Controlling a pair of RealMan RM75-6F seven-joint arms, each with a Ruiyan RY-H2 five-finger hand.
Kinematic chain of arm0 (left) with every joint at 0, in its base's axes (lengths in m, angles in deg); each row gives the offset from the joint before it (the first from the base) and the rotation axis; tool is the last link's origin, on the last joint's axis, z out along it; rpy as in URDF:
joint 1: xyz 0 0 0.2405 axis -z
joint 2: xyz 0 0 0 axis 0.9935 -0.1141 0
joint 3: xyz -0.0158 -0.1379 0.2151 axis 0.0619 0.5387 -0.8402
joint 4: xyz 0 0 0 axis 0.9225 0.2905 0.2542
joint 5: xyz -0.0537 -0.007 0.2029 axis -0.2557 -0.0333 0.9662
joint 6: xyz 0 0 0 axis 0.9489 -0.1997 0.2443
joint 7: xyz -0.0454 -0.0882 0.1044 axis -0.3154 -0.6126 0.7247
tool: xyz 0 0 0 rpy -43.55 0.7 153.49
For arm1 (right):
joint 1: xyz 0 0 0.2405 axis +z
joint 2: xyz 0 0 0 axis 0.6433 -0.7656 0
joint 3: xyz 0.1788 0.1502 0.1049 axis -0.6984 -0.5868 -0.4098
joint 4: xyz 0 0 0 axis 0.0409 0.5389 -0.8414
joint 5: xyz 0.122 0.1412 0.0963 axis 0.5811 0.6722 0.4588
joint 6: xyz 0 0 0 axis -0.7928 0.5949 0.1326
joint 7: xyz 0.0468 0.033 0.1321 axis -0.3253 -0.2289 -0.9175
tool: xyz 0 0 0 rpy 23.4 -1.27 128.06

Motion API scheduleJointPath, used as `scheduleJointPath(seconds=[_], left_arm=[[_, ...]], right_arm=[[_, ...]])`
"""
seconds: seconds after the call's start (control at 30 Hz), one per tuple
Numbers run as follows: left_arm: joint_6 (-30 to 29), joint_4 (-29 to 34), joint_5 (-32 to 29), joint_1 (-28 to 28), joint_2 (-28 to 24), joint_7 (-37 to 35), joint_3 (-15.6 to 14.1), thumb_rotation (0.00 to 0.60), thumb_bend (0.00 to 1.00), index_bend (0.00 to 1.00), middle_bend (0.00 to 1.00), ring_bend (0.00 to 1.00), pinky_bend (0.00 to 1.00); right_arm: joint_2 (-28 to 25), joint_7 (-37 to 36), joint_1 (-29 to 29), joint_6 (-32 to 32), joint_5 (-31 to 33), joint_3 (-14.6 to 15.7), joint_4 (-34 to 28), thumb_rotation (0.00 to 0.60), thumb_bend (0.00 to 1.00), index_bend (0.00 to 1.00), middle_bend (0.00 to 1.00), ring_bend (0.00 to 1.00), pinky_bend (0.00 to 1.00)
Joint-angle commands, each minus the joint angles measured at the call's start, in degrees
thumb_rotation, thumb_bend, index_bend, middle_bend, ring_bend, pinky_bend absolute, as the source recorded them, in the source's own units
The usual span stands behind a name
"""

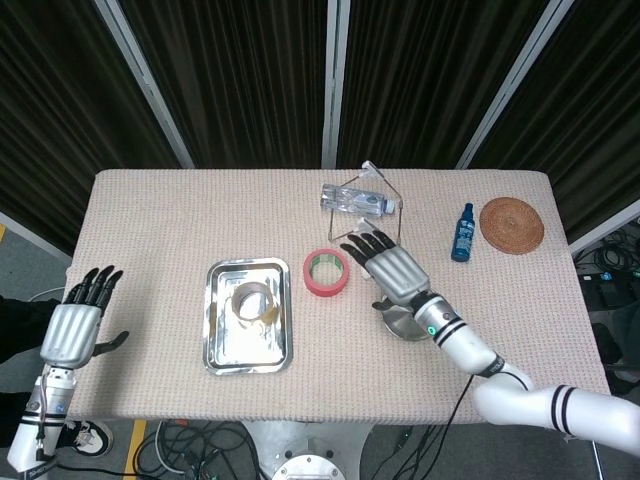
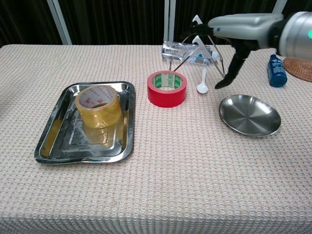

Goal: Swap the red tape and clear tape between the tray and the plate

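The red tape [image 1: 327,271] [image 2: 167,87] sits flat on the tablecloth between the tray and the plate. The clear tape [image 1: 252,300] [image 2: 97,105] stands inside the steel tray [image 1: 210,320] [image 2: 53,146]. The round steel plate [image 2: 249,114] holds nothing; in the head view my right arm covers most of it. My right hand [image 1: 390,268] [image 2: 241,27] hovers open with fingers spread, just right of the red tape and above the plate's far edge. My left hand [image 1: 75,330] is open and holds nothing, over the table's left edge.
A white spoon [image 2: 202,83] lies between the red tape and the plate. Behind it a clear bottle [image 1: 352,200] [image 2: 187,51] rests on a wire rack. A blue bottle [image 1: 462,232] [image 2: 277,70] and a woven coaster [image 1: 511,224] lie at the far right.
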State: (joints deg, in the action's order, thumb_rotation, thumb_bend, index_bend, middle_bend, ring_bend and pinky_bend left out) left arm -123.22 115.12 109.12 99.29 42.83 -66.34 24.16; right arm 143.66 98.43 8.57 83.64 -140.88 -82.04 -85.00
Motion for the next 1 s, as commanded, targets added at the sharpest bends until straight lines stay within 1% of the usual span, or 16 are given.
scheduleJointPath(seconds=[0.03,0.2,0.3,0.6,0.67,0.77,0.87,0.93,1.0], left_arm=[[-1.27,-1.98,1.47,-2.12,0.91,-2.72,-0.44,0.6,0.13,0.06,0.05,0.0,0.2],[-3.13,-3.67,3.06,-4.46,1.37,-5.69,-0.45,0.6,0.13,0.06,0.05,0.0,0.2],[-3.91,-3.87,3.96,-5.33,1.05,-6.92,-0.22,0.6,0.13,0.06,0.05,0.0,0.2],[-4.92,-2.85,6.61,-6.76,0.36,-6.99,0.32,0.6,0.13,0.06,0.05,0.0,0.2],[-4.63,-2.7,6.78,-6.92,0.27,-6.94,0.41,0.6,0.13,0.06,0.05,0.0,0.2],[-4.07,-2.58,7.05,-7.12,0.11,-7.08,0.54,0.6,0.13,0.06,0.05,0.0,0.2],[-3.48,-2.49,7.3,-7.29,0.0,-7.27,0.62,0.6,0.13,0.06,0.05,0.0,0.2],[-3.14,-2.42,7.53,-7.35,-0.04,-7.32,0.73,0.6,0.13,0.06,0.05,0.0,0.2],[-2.93,-2.3,7.74,-7.39,-0.03,-7.24,0.92,0.6,0.13,0.06,0.05,0.0,0.2]], right_arm=[[6.81,8.36,6.68,-2.79,10.35,0.22,6.33,0.6,0.0,0.0,0.0,0.0,0.0],[11.45,13.91,12.38,-3.22,19.69,2.21,12.12,0.6,0.0,0.0,0.0,0.0,0.0],[13.51,14.94,14.81,-3.76,23.59,2.78,15.11,0.6,0.0,0.0,0.0,0.0,0.0],[19.01,14.84,19.6,-5.94,28.75,4.44,22.53,0.6,0.0,0.0,0.0,0.0,0.0],[19.64,14.77,20.06,-5.73,29.24,4.81,23.29,0.6,0.0,0.0,0.03,0.0,0.0],[20.18,14.36,20.15,-3.97,28.84,5.12,23.59,0.6,0.04,0.0,0.13,0.0,0.0],[19.88,13.09,19.53,-1.71,26.91,4.9,22.63,0.6,0.08,0.01,0.2,0.0,0.0],[19.12,11.86,18.8,-0.15,24.98,4.63,21.18,0.6,0.11,0.05,0.23,0.03,0.0],[17.79,10.83,17.89,1.61,22.89,4.52,18.94,0.6,0.12,0.11,0.29,0.08,0.0]])
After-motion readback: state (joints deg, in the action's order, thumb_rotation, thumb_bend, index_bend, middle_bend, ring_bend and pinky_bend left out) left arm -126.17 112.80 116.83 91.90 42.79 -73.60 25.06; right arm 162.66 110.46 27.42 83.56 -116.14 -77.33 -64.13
